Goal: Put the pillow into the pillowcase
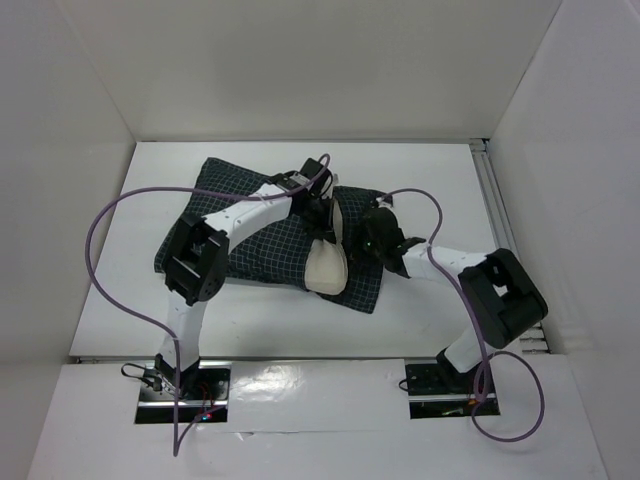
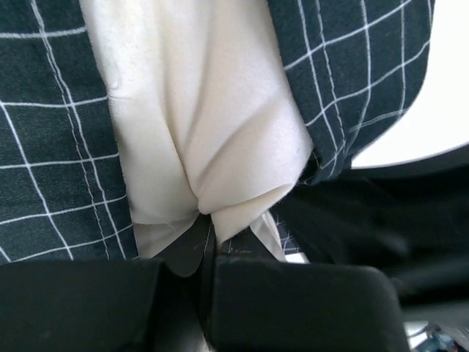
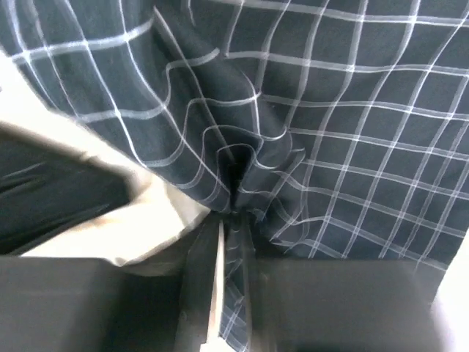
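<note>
Pinching the pillow (image 2: 212, 132) shut in the left hand (image 2: 209, 231), clamping the pillowcase (image 3: 344, 110) in the right hand (image 3: 231, 224).

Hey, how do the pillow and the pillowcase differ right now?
The pillow is plain cream; the pillowcase is dark with a white grid. The pillowcase lies spread wide; only a bunched part of the pillow shows. The left gripper pinches the pillow, the right gripper the pillowcase. Both are soft, creased cloth.

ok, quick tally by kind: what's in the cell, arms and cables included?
cream pillow: 1
checked pillowcase: 1
robot arms: 2 (left arm, right arm)
purple cables: 2 (left cable, right cable)
Total: 6
</note>
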Robot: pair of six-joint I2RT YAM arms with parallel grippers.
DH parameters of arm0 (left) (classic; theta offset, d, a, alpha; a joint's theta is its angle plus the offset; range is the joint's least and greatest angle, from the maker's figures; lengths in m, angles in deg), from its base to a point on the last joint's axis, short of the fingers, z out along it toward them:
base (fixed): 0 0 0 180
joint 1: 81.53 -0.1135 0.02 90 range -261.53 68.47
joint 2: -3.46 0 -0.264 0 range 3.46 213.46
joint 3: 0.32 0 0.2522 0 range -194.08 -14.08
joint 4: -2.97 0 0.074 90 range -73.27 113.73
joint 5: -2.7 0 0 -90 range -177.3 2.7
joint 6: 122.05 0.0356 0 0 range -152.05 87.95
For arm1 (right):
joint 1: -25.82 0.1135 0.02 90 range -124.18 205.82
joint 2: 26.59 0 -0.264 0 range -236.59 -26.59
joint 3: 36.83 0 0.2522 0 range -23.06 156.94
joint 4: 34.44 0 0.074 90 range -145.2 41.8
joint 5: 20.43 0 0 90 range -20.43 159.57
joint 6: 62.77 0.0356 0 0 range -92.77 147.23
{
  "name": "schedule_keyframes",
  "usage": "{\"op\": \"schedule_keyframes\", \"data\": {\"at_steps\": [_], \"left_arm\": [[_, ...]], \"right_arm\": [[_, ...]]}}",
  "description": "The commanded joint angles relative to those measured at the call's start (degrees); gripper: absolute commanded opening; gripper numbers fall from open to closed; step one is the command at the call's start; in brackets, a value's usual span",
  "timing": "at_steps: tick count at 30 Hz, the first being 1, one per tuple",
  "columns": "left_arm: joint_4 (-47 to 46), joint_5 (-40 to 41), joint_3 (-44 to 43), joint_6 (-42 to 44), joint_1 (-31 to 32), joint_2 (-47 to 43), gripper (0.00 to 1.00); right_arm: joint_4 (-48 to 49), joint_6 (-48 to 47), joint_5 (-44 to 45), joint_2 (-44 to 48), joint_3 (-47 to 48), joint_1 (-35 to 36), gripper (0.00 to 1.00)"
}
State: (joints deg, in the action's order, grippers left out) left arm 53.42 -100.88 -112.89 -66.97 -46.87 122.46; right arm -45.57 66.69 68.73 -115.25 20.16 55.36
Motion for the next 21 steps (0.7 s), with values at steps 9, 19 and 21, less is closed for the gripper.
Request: {"op": "schedule_keyframes", "data": {"at_steps": [9,19,21], "left_arm": [[-0.7,-6.3,-0.2,-1.6,-4.2,-3.1,0.00],[-7.0,-5.0,1.9,-9.9,-9.3,-3.1,0.00],[-7.5,-3.2,0.6,-11.4,-9.9,-1.3,0.00]], "right_arm": [[-0.7,-2.8,9.1,4.7,-2.1,0.3,0.00],[6.6,-16.5,-5.9,22.8,-10.3,4.5,0.00],[8.1,-17.1,-10.7,26.1,-10.9,4.5,0.00]]}}
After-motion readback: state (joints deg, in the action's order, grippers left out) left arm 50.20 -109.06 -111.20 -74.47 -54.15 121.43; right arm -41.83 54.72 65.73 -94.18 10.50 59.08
